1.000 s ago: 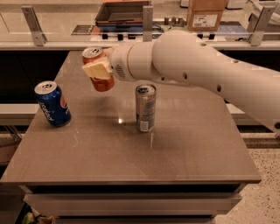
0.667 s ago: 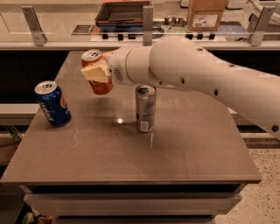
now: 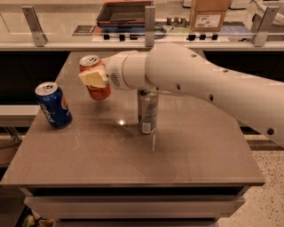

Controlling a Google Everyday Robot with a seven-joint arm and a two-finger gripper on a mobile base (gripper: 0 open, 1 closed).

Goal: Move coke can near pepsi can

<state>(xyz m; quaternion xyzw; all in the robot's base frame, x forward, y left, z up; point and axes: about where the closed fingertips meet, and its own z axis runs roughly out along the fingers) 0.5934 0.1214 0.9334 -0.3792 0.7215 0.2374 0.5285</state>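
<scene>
The coke can is red-orange with a silver top and hangs tilted above the table, held in my gripper. The gripper's cream-coloured fingers are shut around the can's upper half. The pepsi can is blue with white lettering and stands upright on the table at the left, a short gap left of and below the coke can. My white arm reaches in from the right across the table.
A slim silver-grey can stands upright near the table's middle, just under my arm. The brown table has its front edge close to the camera. Behind it runs a counter with metal brackets, a dark tray and a cardboard box.
The gripper with the coke can has moved slightly left, toward the pepsi can. The pepsi can and the silver can have not moved.
</scene>
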